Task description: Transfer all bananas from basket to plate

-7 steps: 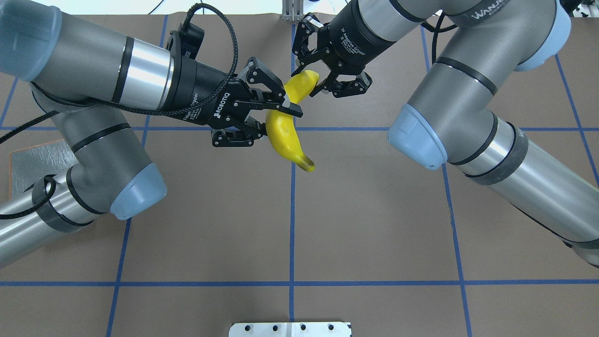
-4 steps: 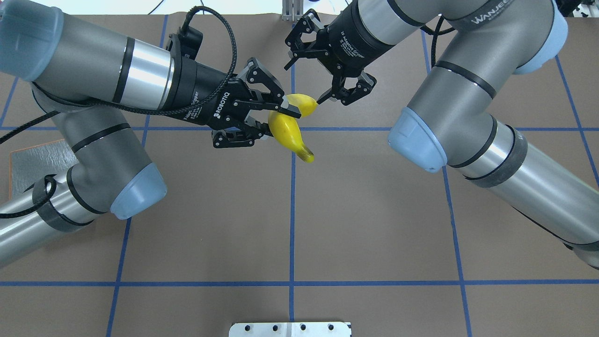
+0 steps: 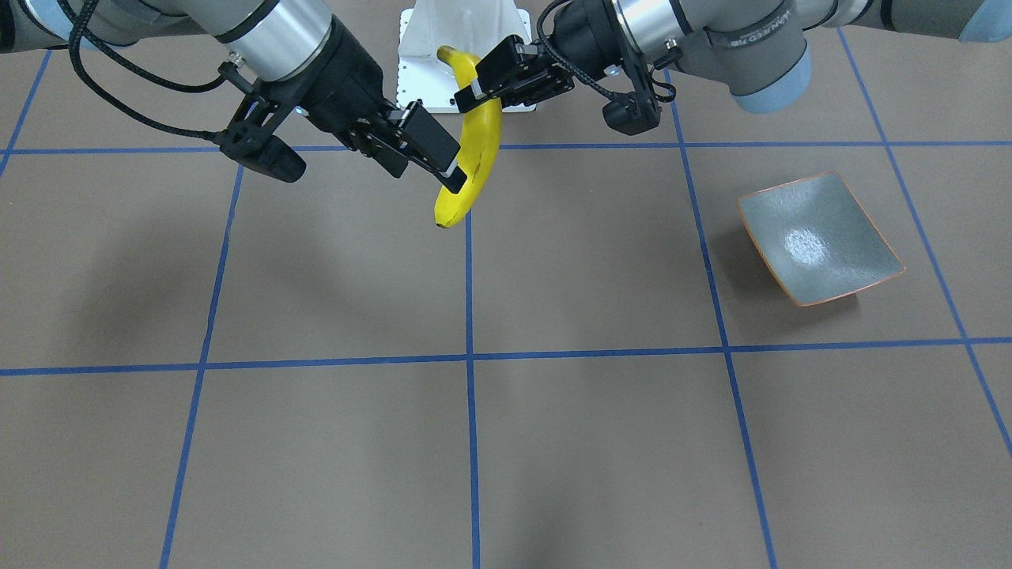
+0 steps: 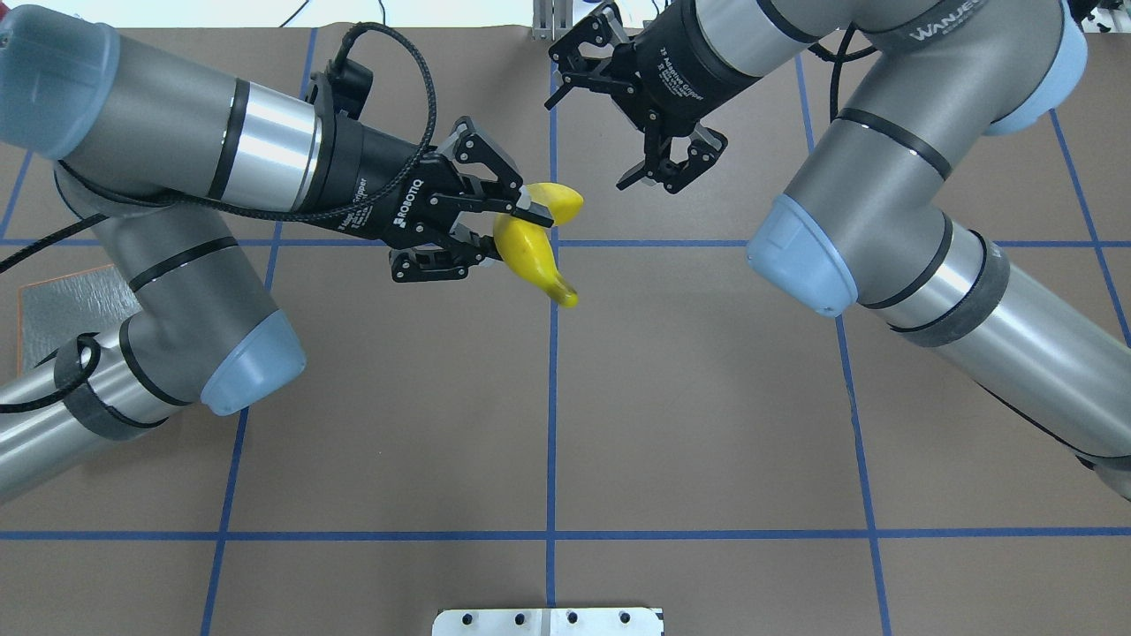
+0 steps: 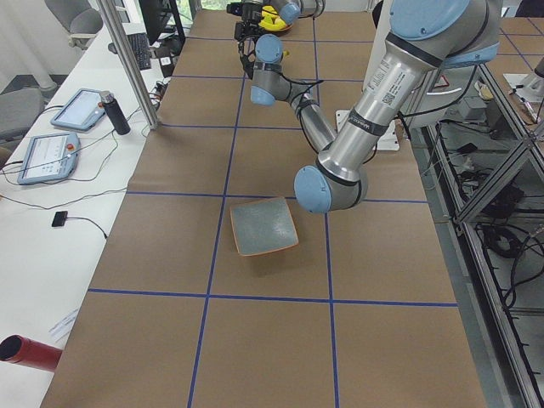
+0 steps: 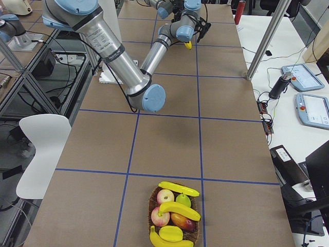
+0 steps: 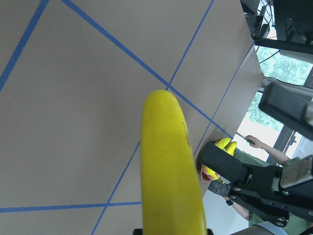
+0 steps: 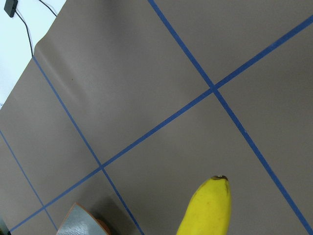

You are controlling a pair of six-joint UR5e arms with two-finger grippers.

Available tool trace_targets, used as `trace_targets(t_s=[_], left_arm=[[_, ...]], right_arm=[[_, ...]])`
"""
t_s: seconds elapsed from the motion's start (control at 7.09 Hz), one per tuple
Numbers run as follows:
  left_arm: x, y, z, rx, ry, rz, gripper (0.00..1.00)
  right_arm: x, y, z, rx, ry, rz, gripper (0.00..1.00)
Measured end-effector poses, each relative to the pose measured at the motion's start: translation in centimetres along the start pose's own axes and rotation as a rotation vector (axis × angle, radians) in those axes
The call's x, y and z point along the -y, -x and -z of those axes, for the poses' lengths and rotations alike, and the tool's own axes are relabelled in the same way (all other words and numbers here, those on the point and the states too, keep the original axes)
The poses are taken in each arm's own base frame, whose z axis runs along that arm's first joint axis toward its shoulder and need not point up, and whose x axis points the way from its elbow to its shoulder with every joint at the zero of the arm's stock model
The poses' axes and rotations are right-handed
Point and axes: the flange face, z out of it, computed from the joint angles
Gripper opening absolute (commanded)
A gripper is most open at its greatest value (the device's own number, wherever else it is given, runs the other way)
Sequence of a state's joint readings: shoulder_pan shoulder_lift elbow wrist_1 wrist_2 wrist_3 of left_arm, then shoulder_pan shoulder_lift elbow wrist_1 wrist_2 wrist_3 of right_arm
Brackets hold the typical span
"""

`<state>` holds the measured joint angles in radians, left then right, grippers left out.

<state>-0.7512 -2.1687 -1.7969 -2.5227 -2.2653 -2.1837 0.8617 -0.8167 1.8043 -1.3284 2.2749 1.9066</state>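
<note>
No banana yet on the small squarish grey-green glossy plate (image 3: 818,237) with the thin orange-brown rim, at the robot's left end of the brown paper-covered table (image 4: 398,424).

To the right of the plate, well apart from it and up in the air: gripped the bright yellow curved banana (image 4: 530,252) in the black two-finger left gripper (image 4: 508,236), fingers closed across the middle part, both ends sticking out free. Hung there steeply tilted, as seemed from the front-facing view, with the dark tip down.

Further right from the plate: stood the black two-finger right gripper (image 4: 596,132) with jaws spread wide and nothing between them. Was near the upper end of the banana, but apart from it in the overhead view.

Farthest from the plate, at the opposite end of the table: lay what looked like three more yellow bananas (image 6: 179,210) in the brown woven basket (image 6: 152,206), among red apples (image 6: 165,196) and other fruit.

Judged as the carrying step for the first banana: already in the arm on the plate's side, not yet delivered, the rest not yet picked.

Needed next, probably: to swing the left arm back toward the plate, to bring the banana closer to level, to lower it between the upcurved sides, and only then to open the fingers. Risked otherwise a roll over the rim, with such a long fruit on such a small glossy dish. Left free, the right gripper could go away from the plate, back to the basket, for the next banana.
</note>
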Motion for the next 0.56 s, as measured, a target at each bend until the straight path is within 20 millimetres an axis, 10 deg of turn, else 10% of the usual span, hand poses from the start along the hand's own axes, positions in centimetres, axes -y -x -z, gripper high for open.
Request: trace_targets(t_s=[0.56], left_arm=[[2.9, 9.1, 6.8, -0.002, -0.212, -0.008, 0.00]], right_arm=[[2.8, -2.4, 2.0, 0.018, -0.086, -0.002, 1.00]])
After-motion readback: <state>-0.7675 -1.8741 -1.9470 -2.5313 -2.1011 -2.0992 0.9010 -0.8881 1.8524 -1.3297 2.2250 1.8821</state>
